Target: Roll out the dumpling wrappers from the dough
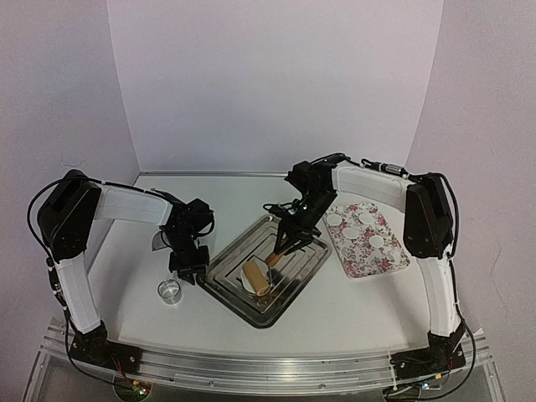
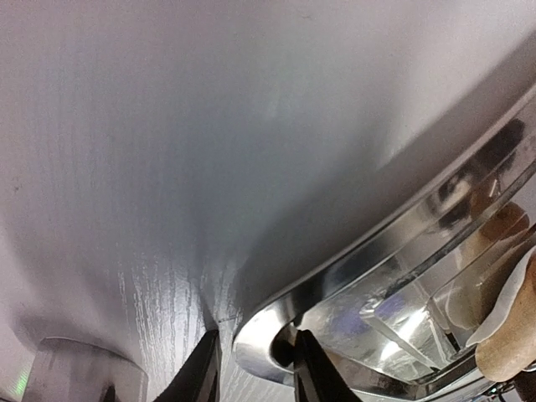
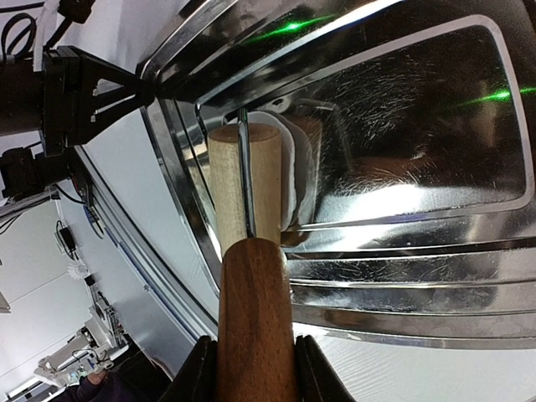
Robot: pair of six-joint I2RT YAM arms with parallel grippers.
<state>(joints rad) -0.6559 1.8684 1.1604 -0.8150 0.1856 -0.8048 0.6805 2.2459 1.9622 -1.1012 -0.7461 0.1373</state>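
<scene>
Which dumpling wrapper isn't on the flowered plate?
The wrapper in the steel tray, under the rolling pin; the other four wrappers lie on that plate.

Bare white tabletop (image 1: 360, 311) lies open at front right and behind the shiny rectangular steel tray (image 1: 295, 293). The wooden rolling pin (image 1: 261, 274), slanting down from the right gripper (image 1: 287, 241), bars the tray's middle. The left gripper (image 1: 189, 272) straddles the tray's left corner rim, a small clear round ring (image 1: 170, 291) just beside it. A flowered oblong plate (image 1: 373, 262) fills the right side.

No legible text, labels, brands, numbers or signs anywhere in view.
</scene>
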